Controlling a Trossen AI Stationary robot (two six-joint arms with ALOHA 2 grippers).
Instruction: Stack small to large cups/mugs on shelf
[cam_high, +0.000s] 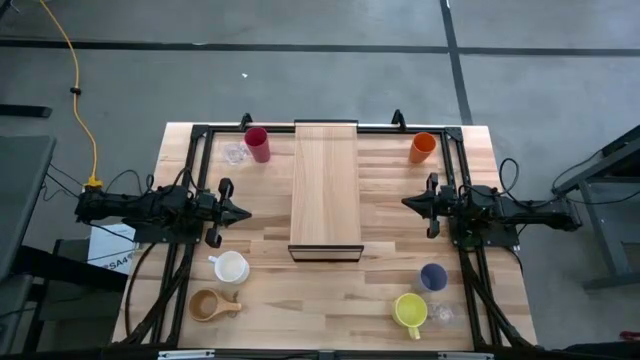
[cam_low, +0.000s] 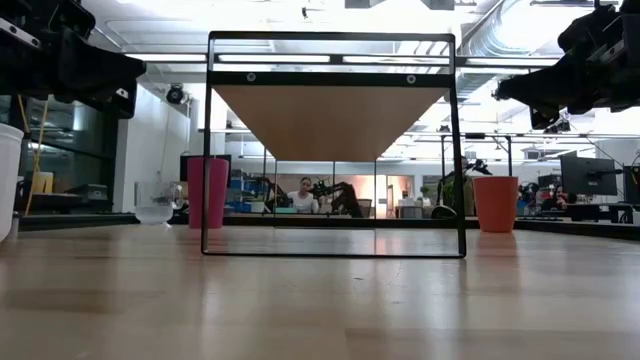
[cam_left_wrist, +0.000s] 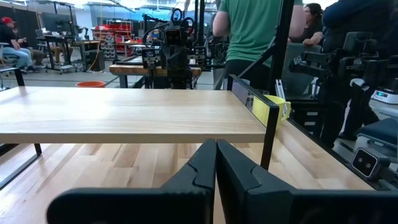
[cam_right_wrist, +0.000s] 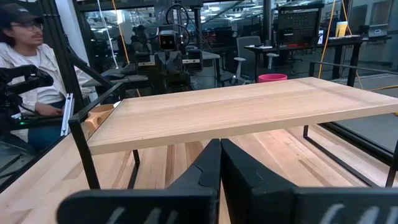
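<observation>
The shelf (cam_high: 324, 185) stands mid-table on thin black legs, nothing on it. A red tumbler (cam_high: 257, 144) and a clear glass (cam_high: 235, 153) stand at the far left, an orange tumbler (cam_high: 422, 147) at the far right. A white mug (cam_high: 231, 267) and a brown wooden cup (cam_high: 206, 305) stand near left. A lavender-blue tumbler (cam_high: 433, 277), a yellow mug (cam_high: 410, 310) and a clear glass (cam_high: 441, 313) stand near right. My left gripper (cam_high: 247, 212) is shut and empty, left of the shelf. My right gripper (cam_high: 405, 202) is shut and empty, right of the shelf.
A black frame rail (cam_high: 200, 180) runs along the table's left side and another (cam_high: 462, 180) along its right. People show in the room beyond the table, one in a green shirt (cam_left_wrist: 252, 31) and one in a white top (cam_right_wrist: 25, 59).
</observation>
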